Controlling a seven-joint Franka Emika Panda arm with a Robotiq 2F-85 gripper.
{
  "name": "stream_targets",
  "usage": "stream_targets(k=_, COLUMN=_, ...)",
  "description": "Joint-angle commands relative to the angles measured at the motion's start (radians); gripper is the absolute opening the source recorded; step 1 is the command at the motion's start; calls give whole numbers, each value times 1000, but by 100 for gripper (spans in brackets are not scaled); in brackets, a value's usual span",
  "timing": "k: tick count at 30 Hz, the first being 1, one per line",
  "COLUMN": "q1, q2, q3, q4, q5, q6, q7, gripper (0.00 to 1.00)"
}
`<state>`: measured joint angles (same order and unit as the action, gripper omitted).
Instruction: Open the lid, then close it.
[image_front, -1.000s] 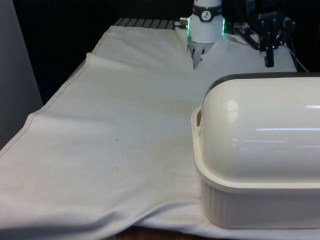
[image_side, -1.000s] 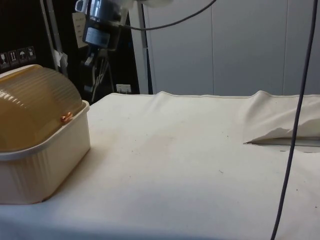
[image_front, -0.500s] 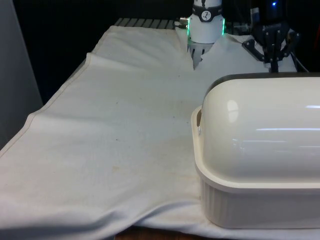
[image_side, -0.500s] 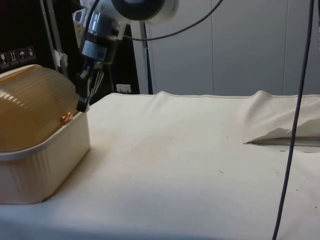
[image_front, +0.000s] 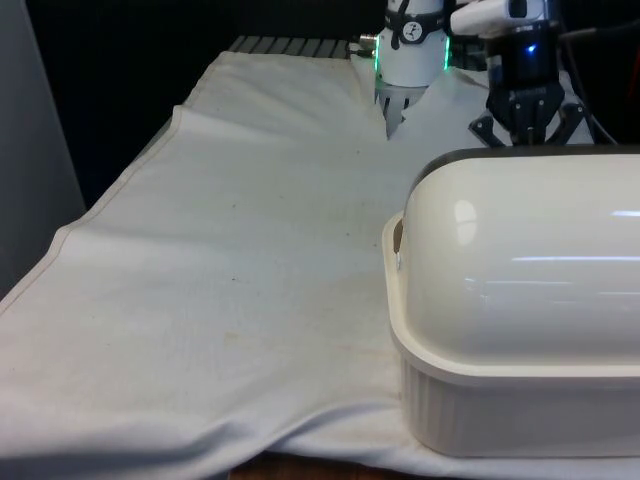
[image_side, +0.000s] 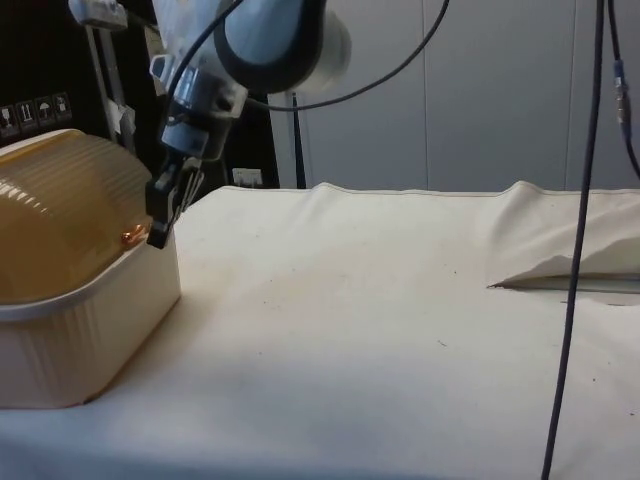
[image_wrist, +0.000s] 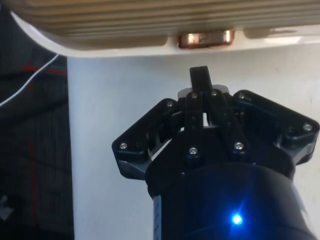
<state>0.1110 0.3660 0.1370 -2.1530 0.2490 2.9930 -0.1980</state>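
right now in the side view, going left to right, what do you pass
bread box with its ribbed lid down → copper lid knob → gripper just off the box's end → open stretch of white cloth → raised fold in the cloth

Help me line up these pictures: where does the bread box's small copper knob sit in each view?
Front view: hidden behind the bread box.
Side view: copper knob at the lid's lower edge, beside the claw.
Wrist view: knob just beyond the claw.
Shared landmark: the white cloth.
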Motion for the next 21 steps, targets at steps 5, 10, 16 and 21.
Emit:
stream_targets(k=5, q1=-12, q2=28, q3=18, q4=15, q5=14, q6=43, q7=-4, gripper=0)
stream_targets(k=10, q1=-11, q2=31, q3=17, q4=15, q5=12, q6=62, q7=1, gripper=0)
stream_targets(k=16, q1=-8, q2=23, q3=16, q4=7, q5=10, q6=71, q7=3, gripper=0)
stream_targets(k=21, q1=-6, q2=18, q3=13, q4=-3, q5=8, q6=74, q7=4, gripper=0)
